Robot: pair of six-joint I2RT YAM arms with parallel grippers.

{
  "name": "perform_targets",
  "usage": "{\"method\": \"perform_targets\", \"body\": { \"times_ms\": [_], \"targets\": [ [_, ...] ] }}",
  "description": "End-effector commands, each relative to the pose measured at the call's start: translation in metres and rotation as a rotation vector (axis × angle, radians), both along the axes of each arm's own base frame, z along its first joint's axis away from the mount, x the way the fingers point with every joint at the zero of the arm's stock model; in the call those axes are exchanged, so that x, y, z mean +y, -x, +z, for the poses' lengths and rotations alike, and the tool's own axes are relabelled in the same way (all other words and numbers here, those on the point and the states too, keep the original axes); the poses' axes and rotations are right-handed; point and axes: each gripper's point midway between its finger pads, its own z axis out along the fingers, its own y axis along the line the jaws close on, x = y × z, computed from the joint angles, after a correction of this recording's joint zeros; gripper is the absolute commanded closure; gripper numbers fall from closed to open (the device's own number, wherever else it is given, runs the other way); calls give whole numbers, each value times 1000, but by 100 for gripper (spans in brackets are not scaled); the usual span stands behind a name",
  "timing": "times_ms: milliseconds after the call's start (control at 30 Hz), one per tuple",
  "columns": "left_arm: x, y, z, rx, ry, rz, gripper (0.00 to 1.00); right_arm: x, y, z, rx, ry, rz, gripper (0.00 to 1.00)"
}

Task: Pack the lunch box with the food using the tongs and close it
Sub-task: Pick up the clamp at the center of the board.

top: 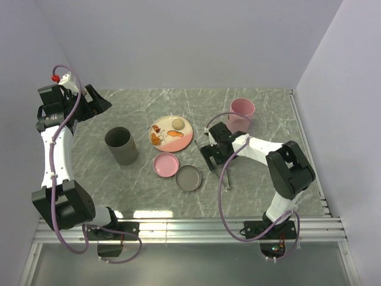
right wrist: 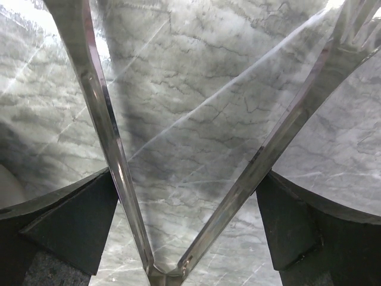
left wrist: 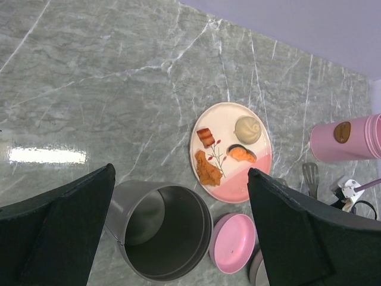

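Tongs (right wrist: 116,158) lie straddled by the right gripper (right wrist: 187,199), which is spread wide apart.

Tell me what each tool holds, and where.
Left tool: nothing. Right tool: fingers straddle the tongs near their joined end, against both arms; a firm grip cannot be told.

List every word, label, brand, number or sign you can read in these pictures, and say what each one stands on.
No text can be read in any view.
Pink container: a round brown badge on its side, too small and blurred to read.
Plate: only a small sprig drawing, no lettering.
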Motion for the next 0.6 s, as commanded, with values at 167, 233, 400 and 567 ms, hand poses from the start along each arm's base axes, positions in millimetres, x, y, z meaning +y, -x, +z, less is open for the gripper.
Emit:
{"method": "perform_targets", "body": {
  "times_ms": [167, 233, 400, 567],
  "targets": [
    [-2, -5, 9, -39, 14, -8, 1, 6, 1, 3, -8, -28, -91, 3],
    [-2, -5, 8, -35, 19, -8, 1, 7, 5, 4, -14, -41, -108, 4],
    [-3, -6, 9, -37, 20, -8, 1, 7, 7, 6, -18, -54, -137, 5],
    [-4, -7, 6, -29, 38, -7, 1, 5, 3, 1, -16, -14, -154, 6]
  ]
}}
